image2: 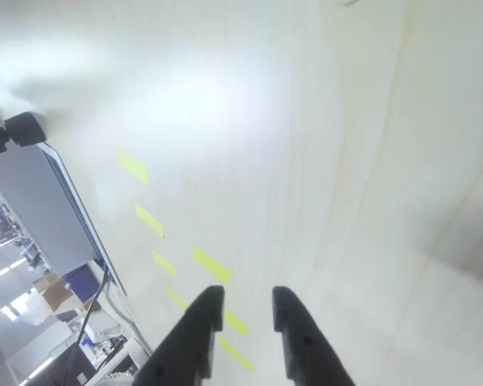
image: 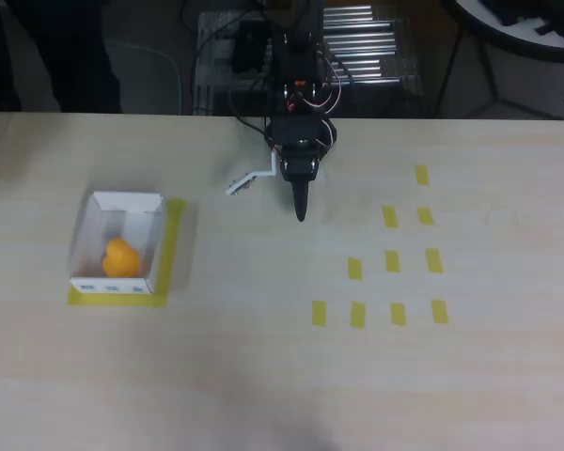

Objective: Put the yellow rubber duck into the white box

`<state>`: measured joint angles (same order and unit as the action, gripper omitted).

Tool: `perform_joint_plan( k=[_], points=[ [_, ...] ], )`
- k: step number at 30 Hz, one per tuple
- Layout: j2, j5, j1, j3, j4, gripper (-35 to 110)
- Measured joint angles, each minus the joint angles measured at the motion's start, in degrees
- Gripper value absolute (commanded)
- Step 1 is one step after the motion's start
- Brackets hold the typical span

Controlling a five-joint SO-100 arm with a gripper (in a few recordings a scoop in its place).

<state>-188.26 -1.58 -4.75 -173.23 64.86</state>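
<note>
The yellow rubber duck (image: 120, 256) lies inside the white box (image: 92, 237) at the left of the table in the overhead view. The box has small blue marks on its near wall and rests on a yellow tape rectangle. My gripper (image: 301, 212) hangs at the table's back centre, well to the right of the box, tip pointing toward the front. In the wrist view the two dark fingers of the gripper (image2: 245, 304) stand a narrow gap apart with nothing between them, above bare tabletop.
Several short yellow tape strips (image: 392, 261) mark the table's right half. A white plate (image: 251, 180) sticks out left of the gripper. Cables and a metal rack (image: 357, 47) sit behind the table's back edge.
</note>
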Motion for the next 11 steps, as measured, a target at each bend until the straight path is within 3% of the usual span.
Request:
perform_joint_plan(
  k=[11],
  points=[
    [0.0, 0.0, 0.0, 0.0, 0.0, 5]
  ],
)
